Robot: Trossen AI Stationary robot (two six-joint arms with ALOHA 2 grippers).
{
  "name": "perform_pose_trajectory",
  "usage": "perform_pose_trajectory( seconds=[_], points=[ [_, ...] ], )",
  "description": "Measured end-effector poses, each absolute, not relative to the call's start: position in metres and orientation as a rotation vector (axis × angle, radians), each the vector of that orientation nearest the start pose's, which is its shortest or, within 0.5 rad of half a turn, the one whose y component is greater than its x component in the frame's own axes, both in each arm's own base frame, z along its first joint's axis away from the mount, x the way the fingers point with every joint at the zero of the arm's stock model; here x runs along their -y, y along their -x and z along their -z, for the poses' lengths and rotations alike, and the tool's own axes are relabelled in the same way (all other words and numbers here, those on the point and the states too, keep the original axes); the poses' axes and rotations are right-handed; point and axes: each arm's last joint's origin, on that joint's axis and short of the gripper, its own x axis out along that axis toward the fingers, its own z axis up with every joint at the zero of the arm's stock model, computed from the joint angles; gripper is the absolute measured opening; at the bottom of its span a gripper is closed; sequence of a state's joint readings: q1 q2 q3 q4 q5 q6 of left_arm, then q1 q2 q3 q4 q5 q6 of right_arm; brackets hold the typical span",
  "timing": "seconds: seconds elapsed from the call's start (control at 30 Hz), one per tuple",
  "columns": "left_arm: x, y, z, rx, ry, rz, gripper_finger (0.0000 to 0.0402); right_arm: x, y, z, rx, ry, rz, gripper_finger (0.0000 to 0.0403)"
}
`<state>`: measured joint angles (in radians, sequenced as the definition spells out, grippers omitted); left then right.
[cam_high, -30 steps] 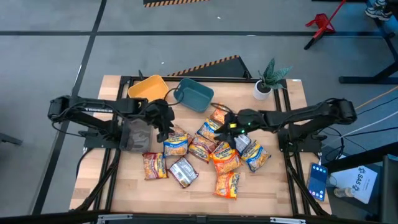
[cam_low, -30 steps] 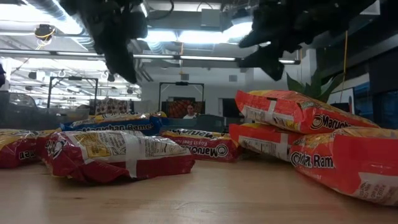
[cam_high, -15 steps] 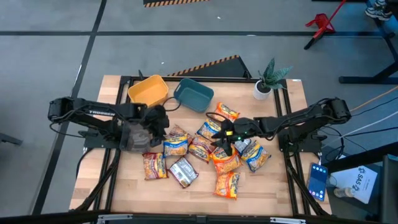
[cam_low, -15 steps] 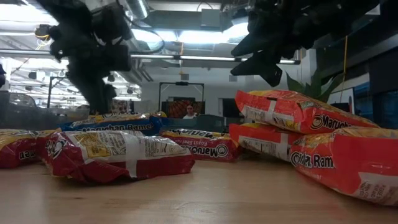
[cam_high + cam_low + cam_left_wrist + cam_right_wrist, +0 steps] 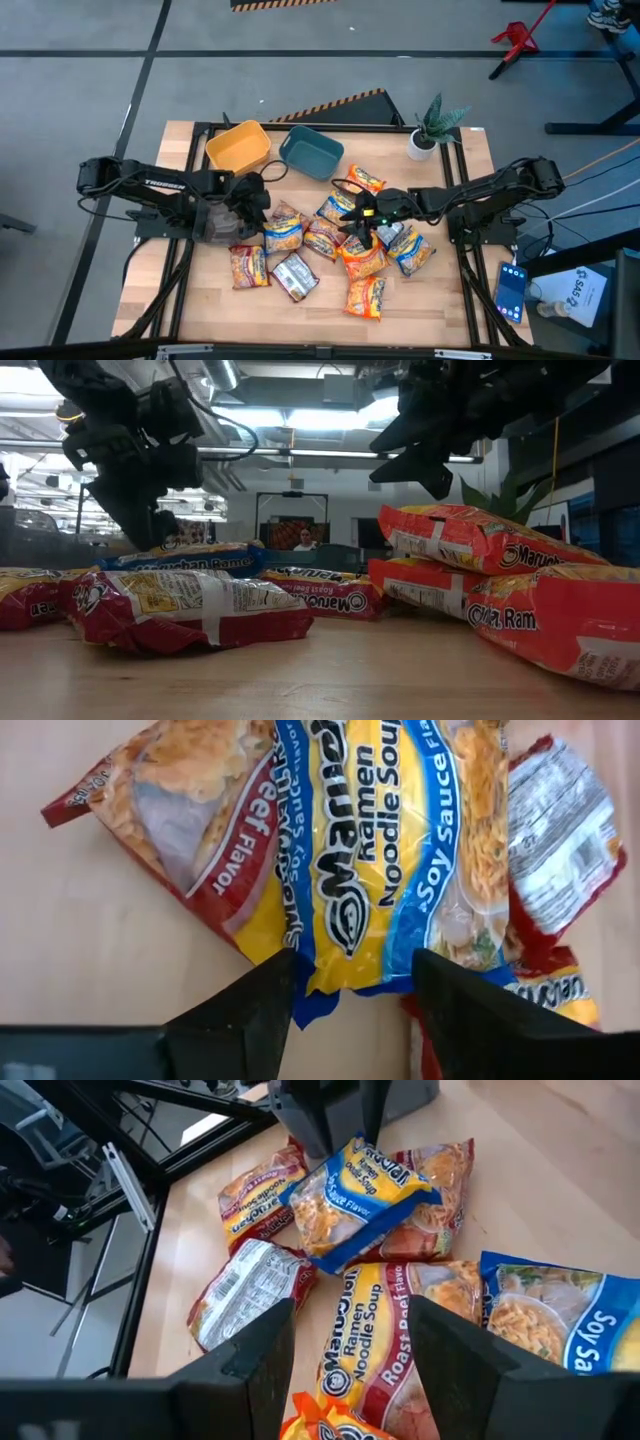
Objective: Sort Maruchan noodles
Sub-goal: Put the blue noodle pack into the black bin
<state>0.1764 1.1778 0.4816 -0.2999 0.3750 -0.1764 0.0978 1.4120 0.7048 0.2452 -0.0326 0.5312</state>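
Several Maruchan noodles packets [image 5: 330, 240] lie flat in a loose heap on the wooden table [image 5: 430, 300]. My left gripper [image 5: 350, 970] is open, low at the heap's left side. Its fingers stand on either side of the near end of a blue-and-yellow soy sauce packet [image 5: 385, 850], which lies partly over a red beef packet [image 5: 190, 830]. I cannot tell whether the fingers touch it. My right gripper [image 5: 350, 1315] hangs open above the heap's middle [image 5: 352, 218], over a red roast beef packet [image 5: 365, 1355], clear of the packets in the low view [image 5: 425, 470].
A yellow bin [image 5: 238, 146] and a teal bin [image 5: 311, 152] stand at the table's far side, behind the heap. A potted plant [image 5: 430, 128] is at the far right corner. A phone [image 5: 511, 292] lies on the table's right edge.
My left gripper has come down and tipped further downward, ending low at the blue-and-yellow packet. My right gripper has shifted a little toward the table's left and near side over the heap. The packets have stayed where they were.
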Motion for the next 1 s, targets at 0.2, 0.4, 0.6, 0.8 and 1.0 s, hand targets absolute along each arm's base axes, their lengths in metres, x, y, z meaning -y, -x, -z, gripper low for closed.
perform_pose_trajectory(
  seconds=[0.2,0.4,0.6,0.8,1.0],
  points=[
    [-0.024,-0.195,-0.154,-0.97,0.472,0.088,0.0198,-0.032,-0.301,-0.201,-0.493,-0.511,0.039,0.0182],
    [-0.024,-0.196,-0.155,-0.953,0.498,0.079,0.0198,-0.053,-0.343,-0.189,-0.578,-0.436,0.003,0.0182],
    [-0.024,-0.2,-0.158,-0.908,0.513,0.115,0.0196,-0.063,-0.375,-0.17,-0.696,-0.387,0.055,0.0182],
    [-0.023,-0.201,-0.16,-0.894,0.508,0.126,0.0195,-0.066,-0.396,-0.166,-0.691,-0.368,0.055,0.0182],
    [-0.023,-0.2,-0.159,-0.903,0.51,0.124,0.0195,-0.067,-0.402,-0.162,-0.682,-0.364,0.066,0.0182]
  ],
)
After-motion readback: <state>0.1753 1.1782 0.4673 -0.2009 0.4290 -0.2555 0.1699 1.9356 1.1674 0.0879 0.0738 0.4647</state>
